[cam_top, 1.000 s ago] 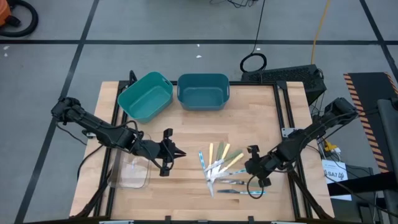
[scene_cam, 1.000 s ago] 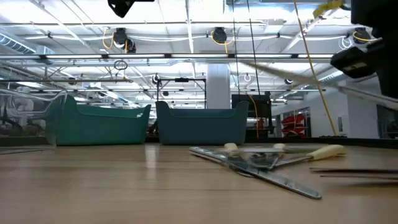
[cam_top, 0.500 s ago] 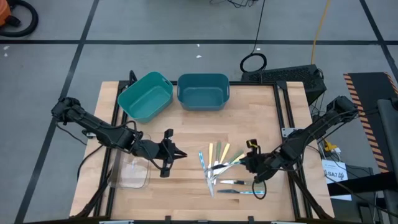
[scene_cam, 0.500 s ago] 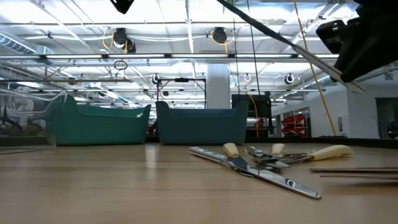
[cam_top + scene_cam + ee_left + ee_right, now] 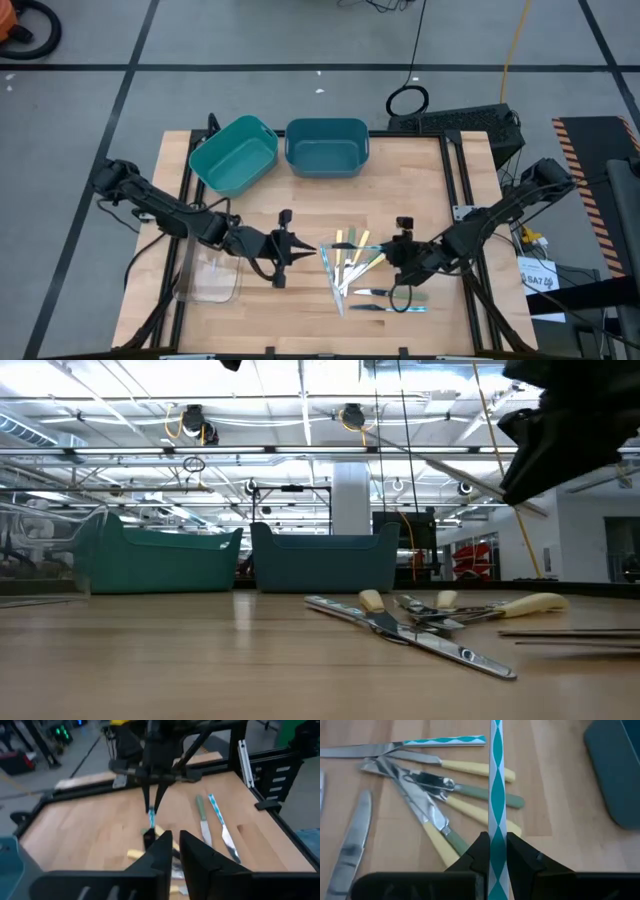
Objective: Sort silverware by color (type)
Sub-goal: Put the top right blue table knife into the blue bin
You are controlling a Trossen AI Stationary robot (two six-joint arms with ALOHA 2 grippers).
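Right gripper [image 5: 493,851] clamped on a teal-and-white diamond-patterned utensil handle [image 5: 495,795] — lifted clear of the wooden table [image 5: 300,200], handle running straight out past the fingertips. Below and just beyond those fingers: fanned pile of silverware [image 5: 352,265], yellow- and green-handled knives overlapping, another teal-patterned knife [image 5: 405,747] at the far edge. Left gripper [image 5: 287,249] hanging just short of the pile, fingers [image 5: 195,855] narrow with only a slim gap, holding nothing. Two teal bins [image 5: 279,151] well beyond both grippers.
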